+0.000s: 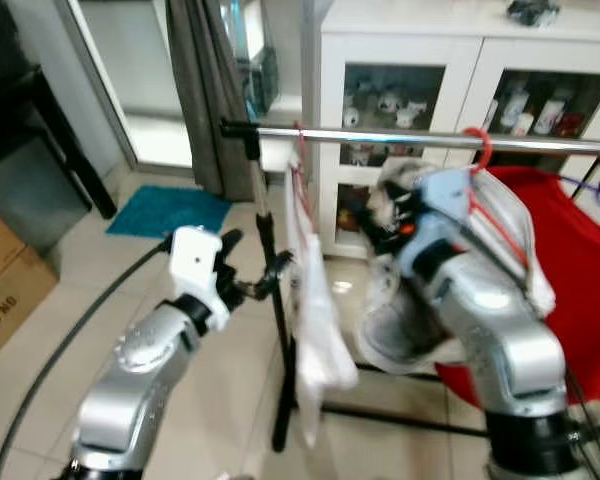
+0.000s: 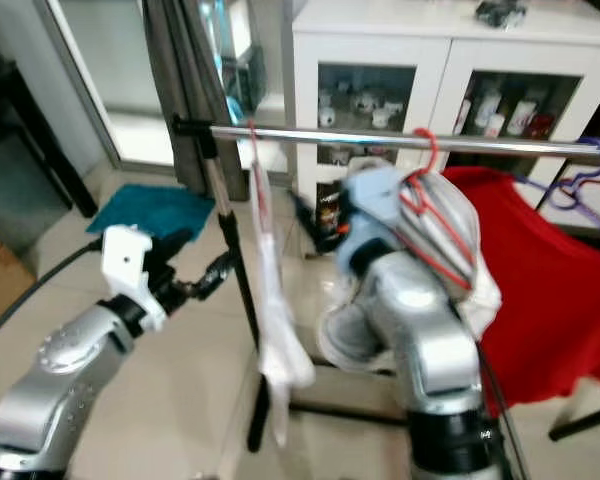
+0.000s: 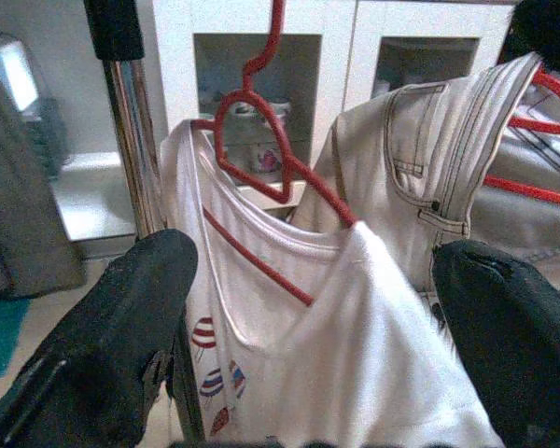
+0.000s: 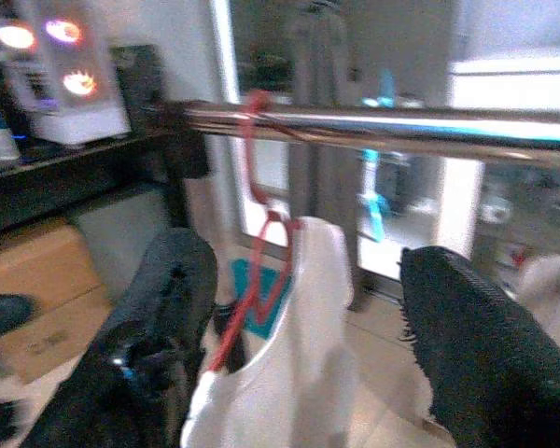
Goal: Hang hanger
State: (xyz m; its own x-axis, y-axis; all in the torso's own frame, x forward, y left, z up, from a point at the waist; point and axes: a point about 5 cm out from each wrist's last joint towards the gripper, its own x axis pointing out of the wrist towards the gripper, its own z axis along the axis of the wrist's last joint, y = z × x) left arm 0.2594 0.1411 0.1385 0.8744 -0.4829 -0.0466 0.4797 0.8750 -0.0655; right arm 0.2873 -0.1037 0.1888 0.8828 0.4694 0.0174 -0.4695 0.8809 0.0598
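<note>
Head view: tiled floor (image 1: 190, 400), white cabinet (image 1: 460, 60) behind.

Bright daylight; all views but the left wrist's soft, motion-blurred.

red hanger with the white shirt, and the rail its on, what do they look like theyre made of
Red hanger: thin bent rod with a smooth, glossy red coat, probably coated wire, possibly plastic. Rail: a round bar with a bright mirror sheen, likely chromed or polished steel. White shirt: soft, matte, draping fabric.
</note>
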